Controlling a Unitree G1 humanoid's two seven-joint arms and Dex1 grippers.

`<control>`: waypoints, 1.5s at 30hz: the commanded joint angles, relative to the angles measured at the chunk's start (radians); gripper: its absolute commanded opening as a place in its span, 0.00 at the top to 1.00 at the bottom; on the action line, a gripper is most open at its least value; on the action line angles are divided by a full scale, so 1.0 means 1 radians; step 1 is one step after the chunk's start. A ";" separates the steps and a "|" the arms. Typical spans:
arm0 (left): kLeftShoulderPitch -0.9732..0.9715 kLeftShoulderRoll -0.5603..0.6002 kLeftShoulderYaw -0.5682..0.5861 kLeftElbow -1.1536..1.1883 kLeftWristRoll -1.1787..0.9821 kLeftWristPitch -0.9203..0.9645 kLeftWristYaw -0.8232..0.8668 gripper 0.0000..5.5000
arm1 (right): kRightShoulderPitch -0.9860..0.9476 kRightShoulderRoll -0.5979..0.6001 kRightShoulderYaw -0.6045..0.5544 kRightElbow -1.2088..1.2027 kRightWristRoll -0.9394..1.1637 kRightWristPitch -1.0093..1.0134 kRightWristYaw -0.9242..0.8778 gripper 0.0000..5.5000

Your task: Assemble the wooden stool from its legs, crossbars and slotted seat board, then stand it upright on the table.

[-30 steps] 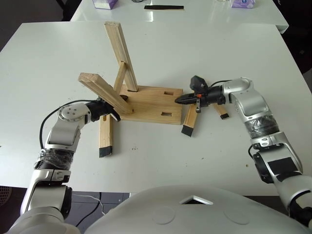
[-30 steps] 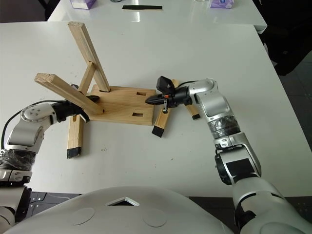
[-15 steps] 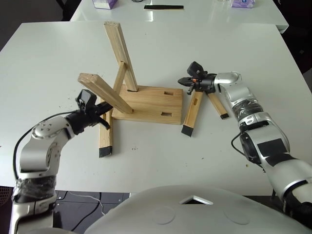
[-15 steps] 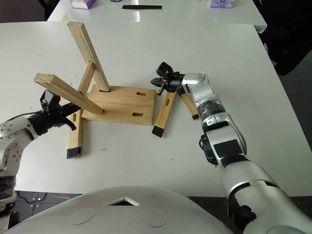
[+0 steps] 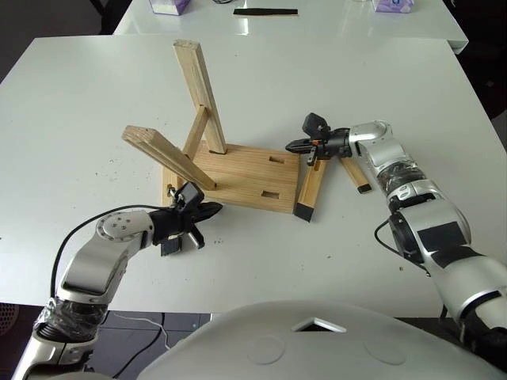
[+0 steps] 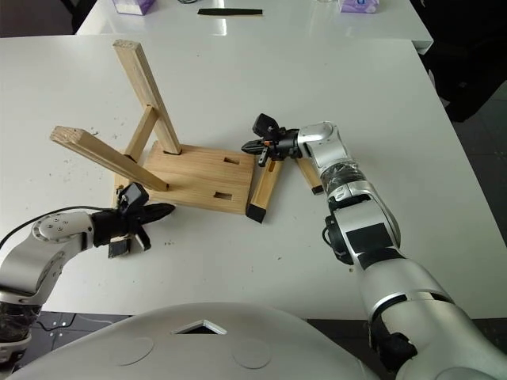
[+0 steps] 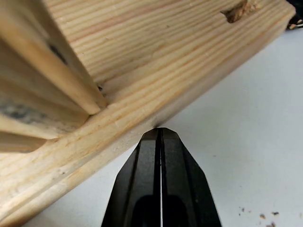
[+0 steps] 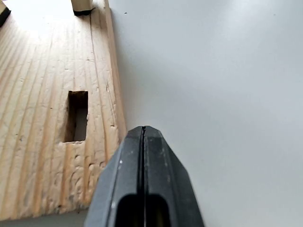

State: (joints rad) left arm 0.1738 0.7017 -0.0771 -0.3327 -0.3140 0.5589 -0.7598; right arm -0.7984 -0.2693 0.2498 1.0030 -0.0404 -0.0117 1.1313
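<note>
Your left gripper [image 5: 210,209] had its two fingers clenched flat together on nothing. Its tip touched the near edge of the slotted seat board [image 5: 242,176], close to that board's left corner. Just beside that gripper, toward the table's [image 5: 87,95] near edge, a loose leg [image 5: 168,247] lay flat, mostly hidden and showing its black end.

Your right gripper [image 5: 293,146] was clenched empty too. It sat at the board's far right corner, its tip over bare table just beside the board's edge and near one open slot [image 8: 77,116].

The board itself lay around the middle of the table. Two legs stood in its left end: a steep leg [image 5: 196,83] rising toward the table's far edge, and a tilted leg [image 5: 162,150] leaning out toward the left edge. A short crossbar [image 5: 196,133] joined them.

Against the board's right edge rested another leg [image 5: 310,184], black end toward you. A shorter wooden piece [image 5: 355,172] lay just beyond it, toward the table's right edge.
</note>
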 commanded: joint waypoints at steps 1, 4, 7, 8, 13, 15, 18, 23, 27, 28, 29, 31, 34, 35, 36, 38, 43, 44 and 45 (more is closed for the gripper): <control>-0.045 -0.044 -0.033 0.113 0.061 -0.027 0.049 1.00 | 0.067 -0.016 0.027 -0.126 0.010 0.029 0.102 1.00; -0.073 -0.074 -0.031 0.157 0.067 -0.055 0.063 1.00 | 0.124 -0.034 0.040 -0.243 0.026 0.079 0.151 1.00; -0.083 -0.098 -0.022 0.172 0.061 -0.068 0.081 1.00 | 0.174 -0.045 0.043 -0.352 0.038 0.137 0.173 1.00; -0.085 -0.105 -0.020 0.175 0.060 -0.073 0.086 1.00 | 0.189 -0.048 0.042 -0.391 0.047 0.159 0.177 1.00; -0.078 -0.124 0.001 0.192 0.055 -0.092 0.109 1.00 | 0.248 -0.059 0.030 -0.577 0.098 0.284 0.176 1.00; -0.075 -0.125 0.012 0.198 0.054 -0.098 0.113 1.00 | 0.278 -0.066 0.033 -0.647 0.112 0.324 0.179 1.00; -0.071 -0.127 0.022 0.202 0.054 -0.104 0.115 1.00 | 0.311 -0.073 0.035 -0.700 0.124 0.365 0.159 1.00; -0.084 -0.130 0.024 0.217 0.055 -0.117 0.113 1.00 | 0.364 -0.091 0.053 -0.779 0.140 0.404 0.136 1.00; -0.091 -0.140 0.018 0.219 0.054 -0.121 0.117 1.00 | 0.369 -0.110 0.050 -0.789 0.148 0.406 0.118 1.00; -0.095 -0.143 0.015 0.225 0.058 -0.124 0.119 1.00 | 0.369 -0.113 0.044 -0.795 0.157 0.411 0.114 1.00; -0.102 -0.146 0.012 0.234 0.062 -0.128 0.121 1.00 | 0.369 -0.116 0.039 -0.800 0.164 0.415 0.109 1.00; -0.118 -0.154 0.011 0.251 0.069 -0.134 0.129 1.00 | 0.374 -0.123 0.038 -0.808 0.163 0.412 0.088 1.00; -0.145 -0.174 0.001 0.271 0.077 -0.140 0.139 1.00 | 0.406 -0.138 0.087 -0.811 0.108 0.358 0.050 1.00; -0.157 -0.181 -0.004 0.284 0.084 -0.144 0.141 1.00 | 0.417 -0.136 0.096 -0.816 0.109 0.360 0.044 1.00; -0.169 -0.186 -0.008 0.299 0.092 -0.149 0.142 1.00 | 0.424 -0.134 0.100 -0.821 0.112 0.361 0.039 1.00; -0.185 -0.192 -0.009 0.319 0.098 -0.155 0.144 1.00 | 0.430 -0.133 0.104 -0.824 0.114 0.358 0.031 1.00; -0.214 -0.201 0.007 0.368 0.112 -0.176 0.155 1.00 | 0.439 -0.139 0.089 -0.847 0.135 0.362 0.011 1.00; -0.216 -0.202 0.010 0.374 0.113 -0.181 0.158 1.00 | 0.440 -0.134 0.069 -0.859 0.149 0.363 -0.006 1.00; -0.215 -0.202 0.014 0.372 0.113 -0.184 0.160 1.00 | 0.439 -0.128 0.042 -0.874 0.169 0.365 -0.026 1.00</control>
State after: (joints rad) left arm -0.0430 0.5001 -0.0679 0.0140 -0.2245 0.3647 -0.6118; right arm -0.3665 -0.3980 0.3403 0.1624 0.1024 0.3444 1.1425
